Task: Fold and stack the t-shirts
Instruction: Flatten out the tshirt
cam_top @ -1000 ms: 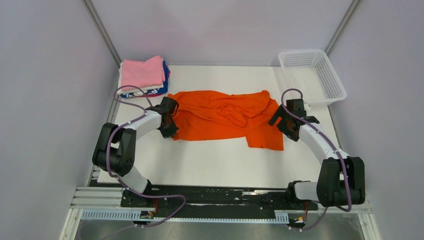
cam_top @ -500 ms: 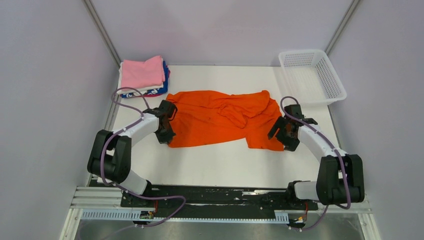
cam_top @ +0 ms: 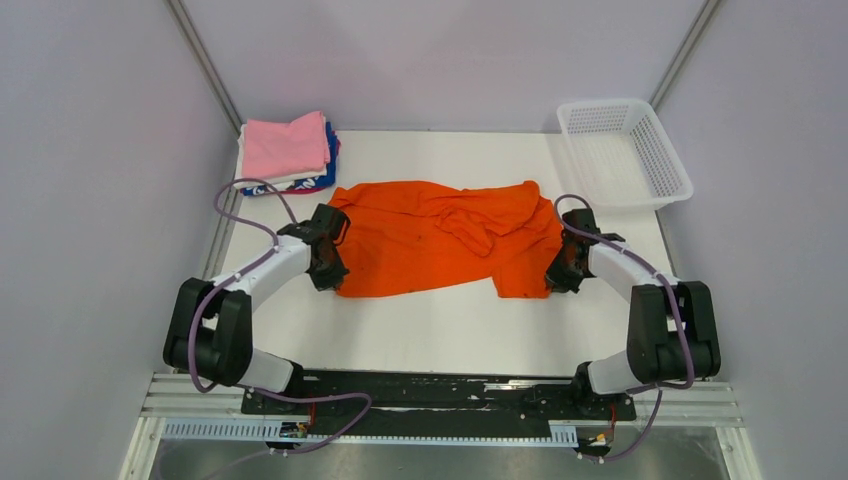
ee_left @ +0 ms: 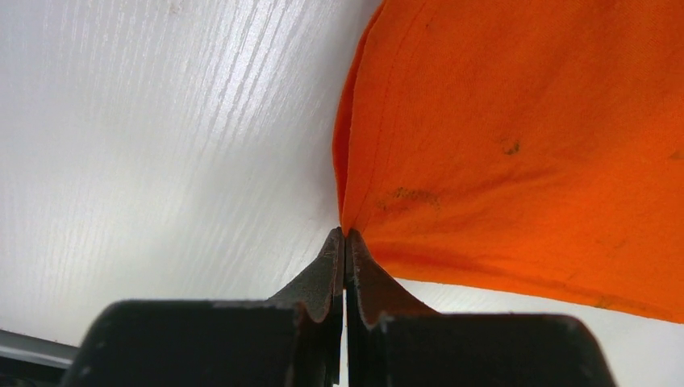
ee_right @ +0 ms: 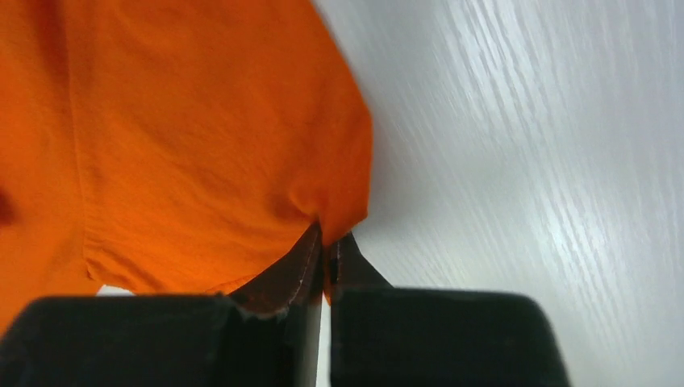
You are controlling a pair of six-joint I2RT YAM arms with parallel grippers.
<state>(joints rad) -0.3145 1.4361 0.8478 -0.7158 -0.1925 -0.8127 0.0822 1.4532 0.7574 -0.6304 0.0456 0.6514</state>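
Note:
A bright orange t-shirt point(cam_top: 440, 238) lies crumpled across the middle of the white table. My left gripper point(cam_top: 333, 272) is shut on the shirt's near left corner point(ee_left: 348, 219), the cloth pinched at the fingertips. My right gripper point(cam_top: 556, 277) is shut on the near right corner point(ee_right: 339, 211), with orange fabric caught between its fingers. A folded stack point(cam_top: 287, 150) sits at the far left: pink on top, white and blue below it.
A white mesh basket point(cam_top: 625, 152) stands at the far right corner. Grey walls close in on both sides, with metal posts at the back corners. Bare white table point(cam_top: 440, 330) stretches between the shirt and the arm bases.
My right gripper has come down and toward me to the shirt's right corner and shut on it. My left gripper has slid toward me with its corner, pulling the near hem back.

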